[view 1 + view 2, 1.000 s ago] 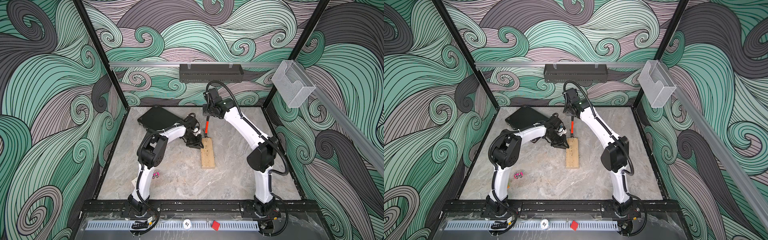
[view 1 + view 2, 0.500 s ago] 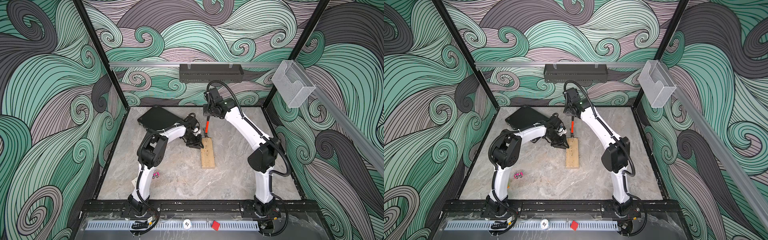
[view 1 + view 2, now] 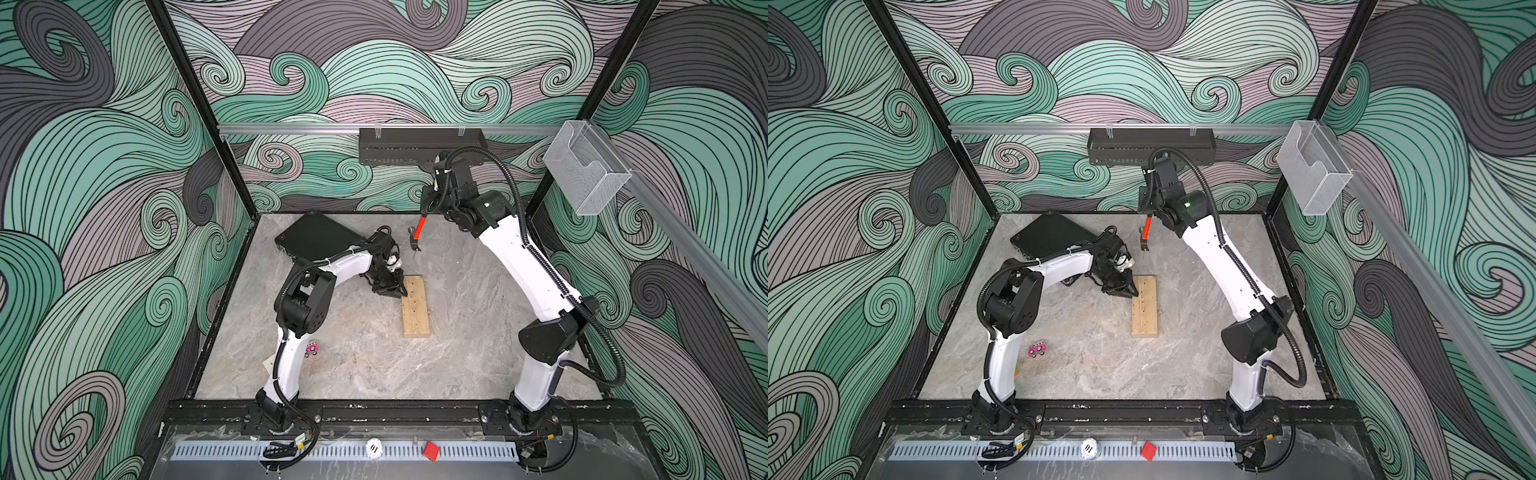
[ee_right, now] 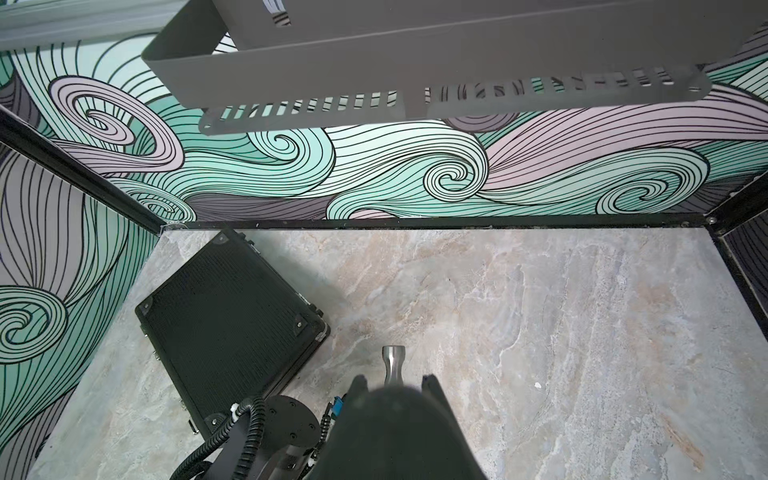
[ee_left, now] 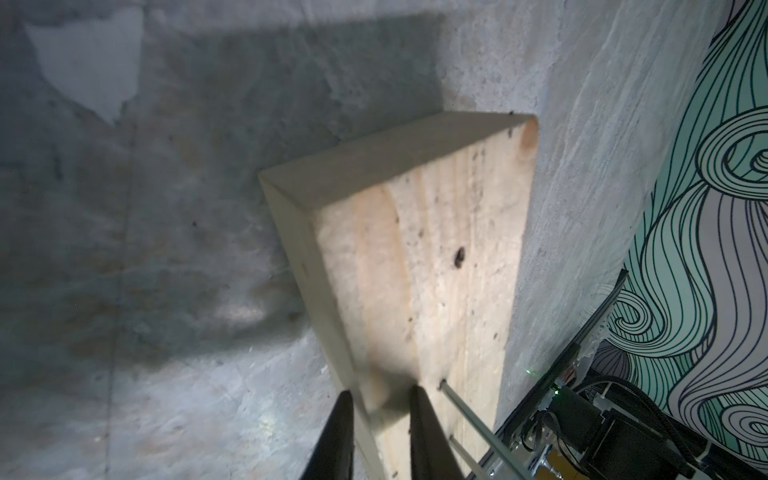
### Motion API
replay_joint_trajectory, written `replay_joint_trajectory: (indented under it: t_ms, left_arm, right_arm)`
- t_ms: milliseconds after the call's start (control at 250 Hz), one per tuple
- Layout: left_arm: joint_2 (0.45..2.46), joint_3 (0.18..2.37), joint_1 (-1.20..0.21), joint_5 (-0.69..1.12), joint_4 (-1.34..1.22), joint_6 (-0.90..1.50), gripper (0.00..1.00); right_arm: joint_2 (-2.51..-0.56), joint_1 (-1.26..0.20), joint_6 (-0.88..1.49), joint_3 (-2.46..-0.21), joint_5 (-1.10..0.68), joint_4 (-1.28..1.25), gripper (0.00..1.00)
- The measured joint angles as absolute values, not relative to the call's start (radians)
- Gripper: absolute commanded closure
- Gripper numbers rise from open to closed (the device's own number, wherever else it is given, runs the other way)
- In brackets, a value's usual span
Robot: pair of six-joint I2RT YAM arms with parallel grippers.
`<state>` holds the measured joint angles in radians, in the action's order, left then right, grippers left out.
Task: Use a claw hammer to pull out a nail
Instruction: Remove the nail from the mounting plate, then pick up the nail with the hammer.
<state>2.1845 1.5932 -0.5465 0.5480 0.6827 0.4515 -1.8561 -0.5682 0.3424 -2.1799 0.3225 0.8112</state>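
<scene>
Two tools share this job. The left tool sits at one end of the wood block, which lies flat on the tabletop. Its fingers are close together over the block's long edge, one down the side and one on top. I think they are gripping the block to hold it in place. The grip must be firm, because a block that slides spoils the pull. A thin nail stands out of the wood just beside the top finger. I think the step now is to lift the claw hammer away from the block. To pull that nail later, go slowly, slip the split claw around the nail under its head, then rock the curved head on the wood. Keep clear of that finger. The hammer is up in the air, past the far end of the block and well apart from it. The closed right tool grips it by the handle. A thin dark line hangs under the claw. It may be a nail, but it is too small to tell. The hammer's long line runs almost straight up and down, leaning a little, with the head at the bottom and the handle on top. The round face points to the back wall, and the claw points the other way, toward the block.
</scene>
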Motion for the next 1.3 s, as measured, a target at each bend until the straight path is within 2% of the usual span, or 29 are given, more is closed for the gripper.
replay_joint_trajectory:
  t_ms: [244, 436, 639, 823, 951, 1091, 1195, 1299]
  left_arm:
    - [2.173, 1.578, -0.547, 0.547, 0.666, 0.451, 0.80]
    - [2.115, 1.530, -0.556, 0.510, 0.598, 0.438, 0.75]
    - [2.082, 1.512, -0.574, 0.411, 0.577, 0.415, 0.61]
    - [1.992, 1.428, -0.570, 0.340, 0.564, 0.392, 0.55]
    - [1.898, 1.365, -0.569, 0.332, 0.528, 0.370, 0.48]
    - [1.778, 1.296, -0.571, 0.333, 0.455, 0.355, 0.35]
    - [1.709, 1.266, -0.571, 0.334, 0.397, 0.349, 0.19]
    - [1.660, 1.240, -0.571, 0.333, 0.331, 0.350, 0.17]
  right_arm:
    - [-1.851, -0.568, 0.321, -2.156, 0.334, 0.804, 1.00]
    - [-1.848, -0.568, 0.311, -2.119, 0.335, 0.804, 1.00]
    - [-1.843, -0.568, 0.307, -2.115, 0.334, 0.804, 1.00]
    - [-1.827, -0.568, 0.307, -2.115, 0.325, 0.802, 1.00]
    - [-1.820, -0.568, 0.311, -2.115, 0.305, 0.802, 1.00]
    - [-1.810, -0.569, 0.319, -2.099, 0.274, 0.787, 1.00]
    - [-1.798, -0.570, 0.326, -2.082, 0.246, 0.781, 1.00]
    - [-1.791, -0.575, 0.335, -2.077, 0.215, 0.779, 1.00]
